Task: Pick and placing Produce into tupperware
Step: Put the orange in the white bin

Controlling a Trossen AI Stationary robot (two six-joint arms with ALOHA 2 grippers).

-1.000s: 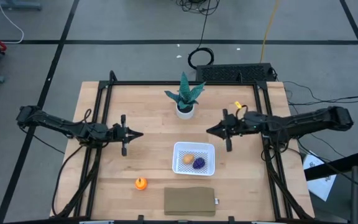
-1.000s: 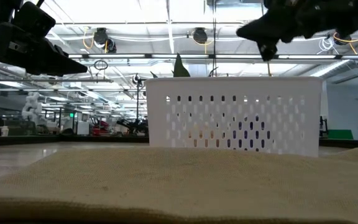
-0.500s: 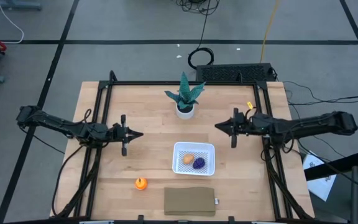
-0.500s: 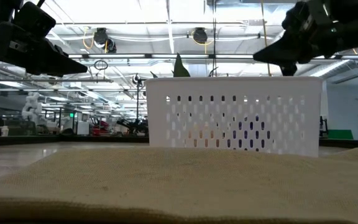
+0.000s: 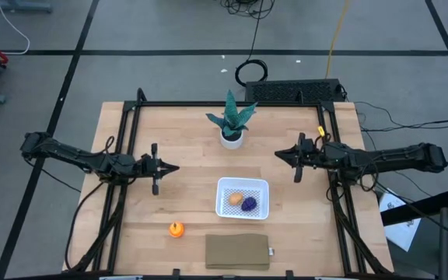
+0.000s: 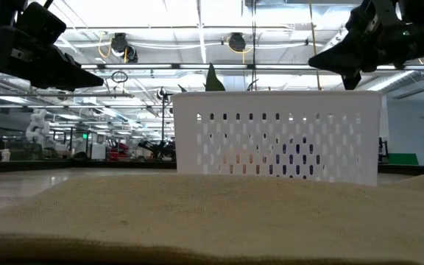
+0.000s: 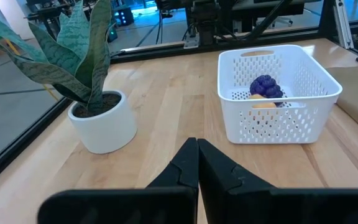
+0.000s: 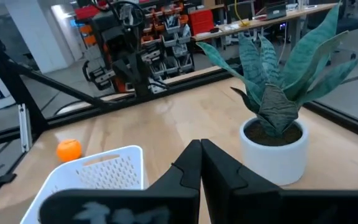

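The white tupperware (image 5: pixel 243 197) stands near the table's middle, toward the near edge. The tan oval piece (image 5: pixel 236 199) and the dark purple piece (image 5: pixel 249 204) lie inside it; both show in the left wrist view, purple (image 7: pixel 265 84) above tan (image 7: pixel 264 105). The orange round piece (image 5: pixel 176 229) rests on the table to the container's left, also in the right wrist view (image 8: pixel 69 150). My left gripper (image 5: pixel 177 167) is shut and empty over the table's left part. My right gripper (image 5: pixel 277 156) is shut and empty, right of the container and farther back.
A green potted plant (image 5: pixel 231 123) stands at the far middle of the table. A flat olive-brown pad (image 5: pixel 237 251) lies at the near edge below the container. Black frame rails run along the table's left and right sides.
My right gripper has drawn back toward the table's right edge, away from the container, staying shut and empty. My left arm has kept still.
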